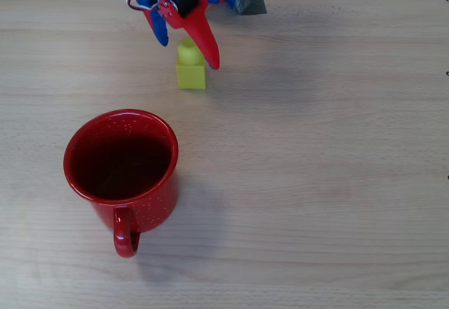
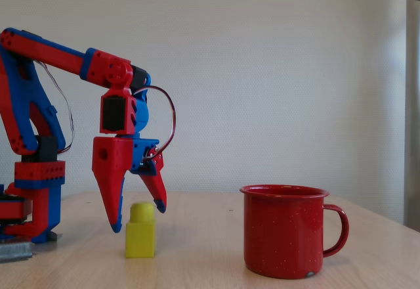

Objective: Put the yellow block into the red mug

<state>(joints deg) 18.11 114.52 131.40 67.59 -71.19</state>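
Note:
The yellow block (image 1: 191, 74) stands upright on the wooden table, stud up, above the red mug (image 1: 151, 208) in the overhead view. In the fixed view the block (image 2: 140, 233) is left of the mug (image 2: 283, 233), a clear gap between them. The mug is upright, its dark inside bare and its handle toward the picture's bottom in the overhead view. My gripper (image 1: 188, 51) is open and points down, one finger on each side of the block's stud. In the fixed view the gripper (image 2: 138, 217) has its tips at about the block's top, holding nothing.
The arm's red and blue base (image 2: 33, 197) stands at the left in the fixed view. A grey patch (image 1: 250, 1) lies by the base at the overhead view's top edge. Bare wooden table (image 1: 316, 182) spreads right of the mug.

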